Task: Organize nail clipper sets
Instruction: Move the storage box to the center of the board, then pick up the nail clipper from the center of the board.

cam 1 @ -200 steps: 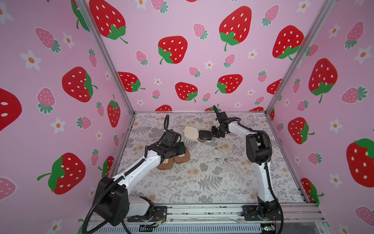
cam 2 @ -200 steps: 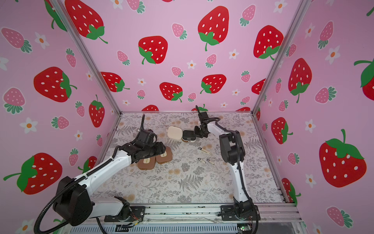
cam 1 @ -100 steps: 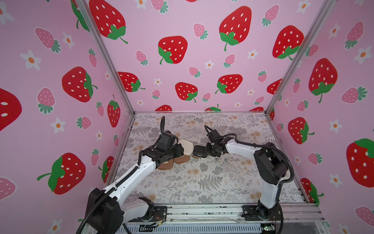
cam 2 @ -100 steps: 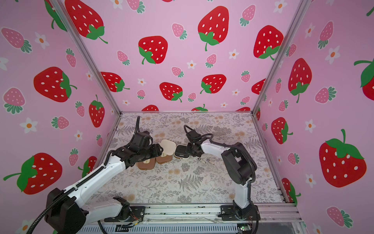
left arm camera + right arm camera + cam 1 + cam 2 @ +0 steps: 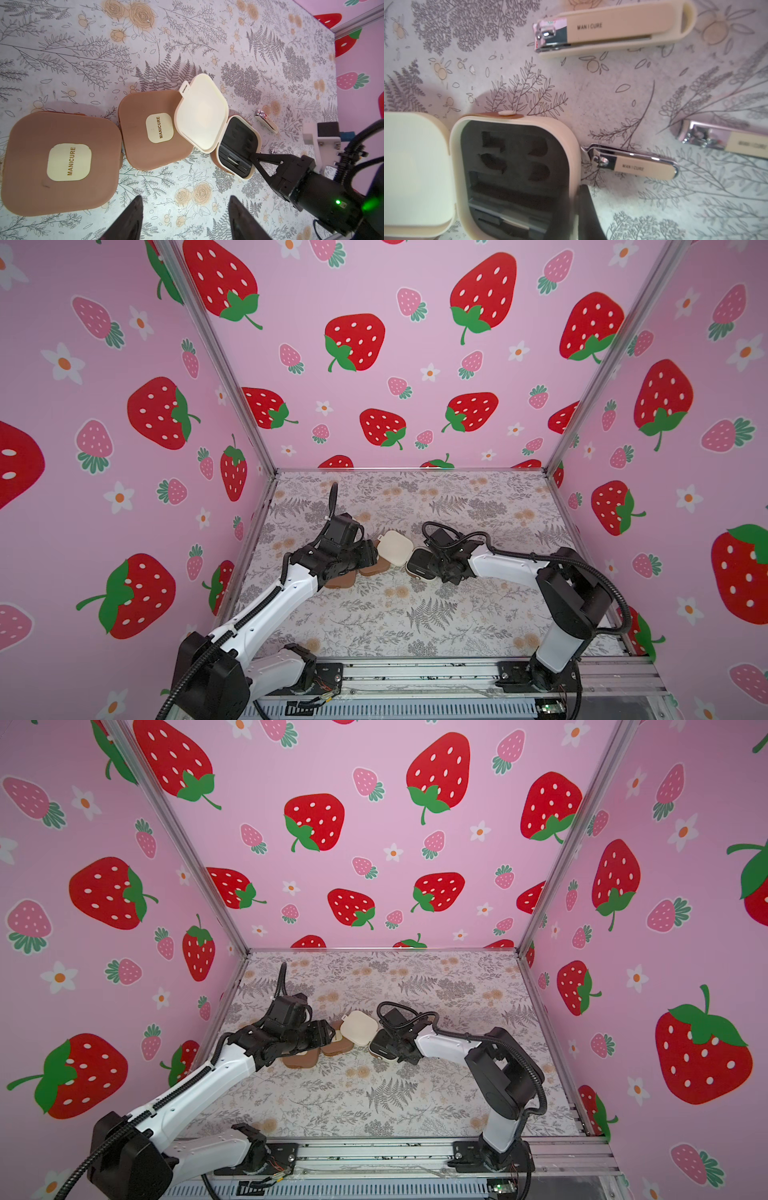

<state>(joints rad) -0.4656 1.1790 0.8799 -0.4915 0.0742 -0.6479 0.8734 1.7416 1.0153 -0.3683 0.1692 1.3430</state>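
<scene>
Two shut brown cases (image 5: 60, 162) (image 5: 155, 128) with cream "MANICURE" patches lie side by side; in both top views they sit partly under my left wrist (image 5: 338, 580) (image 5: 299, 1058). The cream case (image 5: 517, 166) stands open beside them, its lid (image 5: 395, 547) raised and leaning over the nearer brown case, its black slotted inside (image 5: 239, 145) showing a slim metal tool (image 5: 508, 222). My right gripper (image 5: 577, 207) is shut on the cream case's side wall. My left gripper (image 5: 185, 209) hangs open above the brown cases. Three clippers (image 5: 612, 29) (image 5: 633, 164) (image 5: 726, 141) lie loose on the table.
The floral table (image 5: 415, 614) is walled in by strawberry-print panels on three sides, with a metal rail (image 5: 415, 672) along the front. The right arm (image 5: 519, 568) reaches low across the middle. The loose clippers lie behind the right wrist, hidden in both top views.
My right gripper has dragged the open cream case from the back middle straight forward, up against the brown cases. The left gripper has stayed open over the brown cases.
</scene>
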